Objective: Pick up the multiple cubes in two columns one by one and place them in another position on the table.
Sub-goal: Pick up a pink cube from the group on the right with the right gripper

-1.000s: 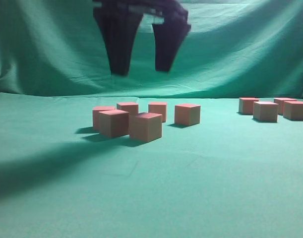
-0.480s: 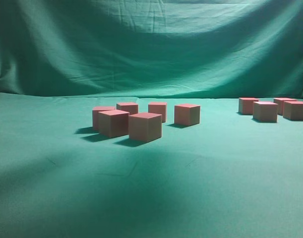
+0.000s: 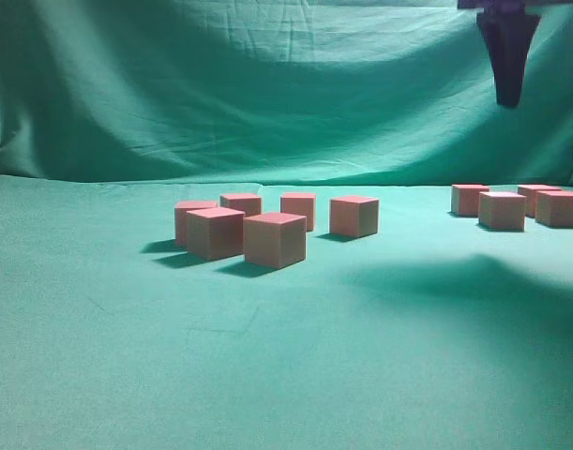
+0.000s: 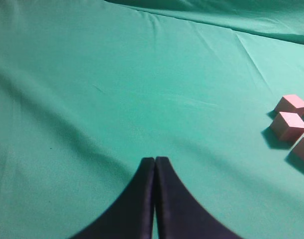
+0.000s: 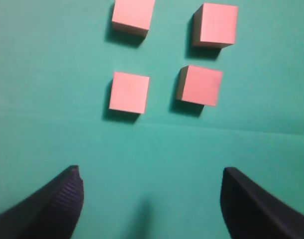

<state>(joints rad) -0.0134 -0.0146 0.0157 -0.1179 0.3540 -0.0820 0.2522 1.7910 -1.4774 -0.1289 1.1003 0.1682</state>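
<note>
Ten cubes rest on the teal-green worktop (image 3: 286,375), split into two groups well apart from each other. In the exterior view the left group has six: a near cube (image 3: 275,240) at the front, a second cube (image 3: 215,232) just to its left, a third (image 3: 193,218) behind that one, and two more (image 3: 241,203) (image 3: 298,208) farther back, with a sixth cube (image 3: 354,216) standing a little apart to the right of them. The far-right group (image 3: 503,210) shows four cubes near the right edge of the view, close together but not touching as far as can be seen. From the right wrist view those four sit in two columns of two: a near-left cube (image 5: 129,91), a near-right cube (image 5: 200,85), a far-left cube (image 5: 133,15) and a far-right cube (image 5: 217,24), each apart from its neighbours. The right gripper (image 5: 152,201) hangs above the cloth on the near side of this set, its black fingers spread wide with only bare cloth between them; in the exterior view it appears as a dark shape (image 3: 507,52) high at the top right, above the far-right group. The left gripper (image 4: 155,167) has its two fingers pressed together, holding nothing, over bare cloth, with four cubes (image 4: 288,125) visible at the right edge of its view.
</note>
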